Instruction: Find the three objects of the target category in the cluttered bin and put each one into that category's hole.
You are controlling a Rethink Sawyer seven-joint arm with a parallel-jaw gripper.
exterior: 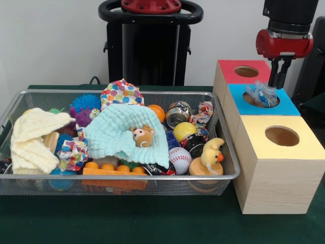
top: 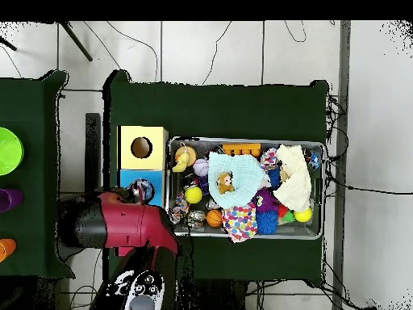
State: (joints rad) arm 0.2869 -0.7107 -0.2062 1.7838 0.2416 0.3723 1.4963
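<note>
My gripper [exterior: 278, 84] hangs over the blue-topped wooden box [exterior: 288, 105], at its round hole. It is shut on a wrinkly see-through plastic piece with light blue parts [exterior: 260, 94], which sits in the mouth of the hole and covers most of it. In the overhead view the red arm [top: 129, 226] hides the gripper, and the plastic piece [top: 143, 190] shows on the blue box [top: 127, 179]. The wire mesh bin [exterior: 127, 177] lies left of the boxes, full of clutter. I see no other such plastic piece in it.
The red-topped box [exterior: 229, 72] stands behind the blue one and the yellow-topped box [exterior: 304, 148] in front. The bin [top: 323, 190] holds a mint cloth [exterior: 114, 134], a cream cloth [exterior: 33, 137], crushed cans [exterior: 177, 114], balls, a toy duck [exterior: 210, 152] and fuzzy spiky balls [exterior: 84, 104].
</note>
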